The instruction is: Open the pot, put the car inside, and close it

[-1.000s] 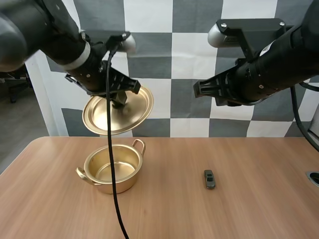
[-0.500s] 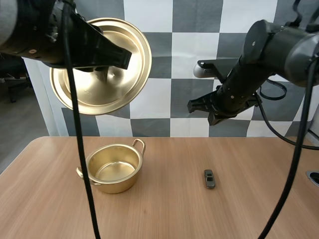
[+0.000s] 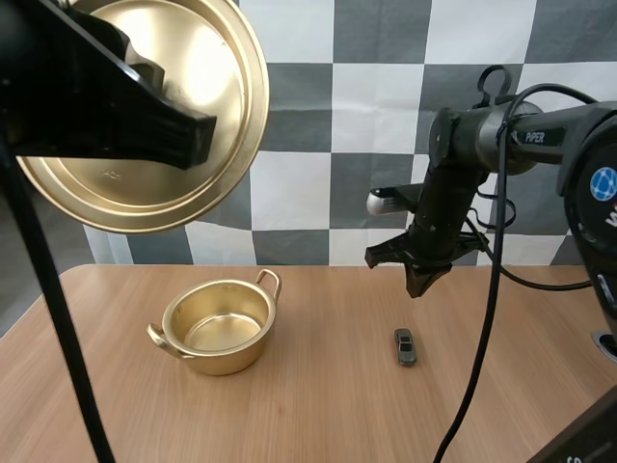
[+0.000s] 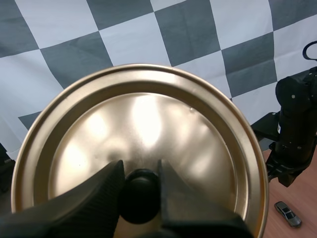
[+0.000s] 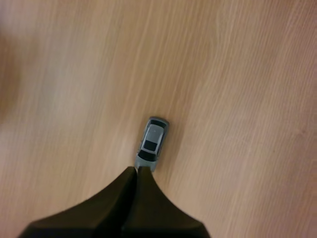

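Note:
The gold pot (image 3: 220, 326) stands open on the table's left half, empty inside. Its gold lid (image 3: 145, 116) hangs high above, tilted, with my left gripper (image 4: 139, 191) shut on the lid's black knob (image 4: 140, 194). A small grey toy car (image 3: 405, 346) lies on the wood right of the pot. My right gripper (image 3: 417, 286) hangs point-down just above and behind the car. In the right wrist view its fingers (image 5: 135, 171) lie together as one dark wedge, their tip right over the car (image 5: 153, 143).
The wooden table (image 3: 318, 405) stretches bare around the pot and the car. A round dark fitting (image 3: 607, 344) sits at the table's right edge. My right arm (image 4: 292, 129) stands beyond the lid, above the car (image 4: 288, 213).
My left gripper has lifted the lid higher and closer to the camera. My right arm has swung down and forward, bringing its gripper low over the car.

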Action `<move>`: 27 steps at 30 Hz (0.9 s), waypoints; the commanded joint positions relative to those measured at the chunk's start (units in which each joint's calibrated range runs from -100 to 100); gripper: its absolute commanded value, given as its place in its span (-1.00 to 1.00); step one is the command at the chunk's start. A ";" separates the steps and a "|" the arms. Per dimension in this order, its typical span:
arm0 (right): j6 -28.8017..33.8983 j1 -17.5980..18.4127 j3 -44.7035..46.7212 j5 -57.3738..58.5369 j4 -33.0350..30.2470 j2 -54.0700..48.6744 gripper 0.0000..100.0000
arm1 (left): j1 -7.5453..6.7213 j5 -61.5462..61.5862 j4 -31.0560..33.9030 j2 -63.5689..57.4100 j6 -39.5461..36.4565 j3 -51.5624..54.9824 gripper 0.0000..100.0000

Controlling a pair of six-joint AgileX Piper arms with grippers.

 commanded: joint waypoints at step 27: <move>-6.37 -0.03 0.03 0.73 -0.01 -0.01 1.00 | -0.03 0.00 -0.94 0.04 -0.02 0.01 -1.00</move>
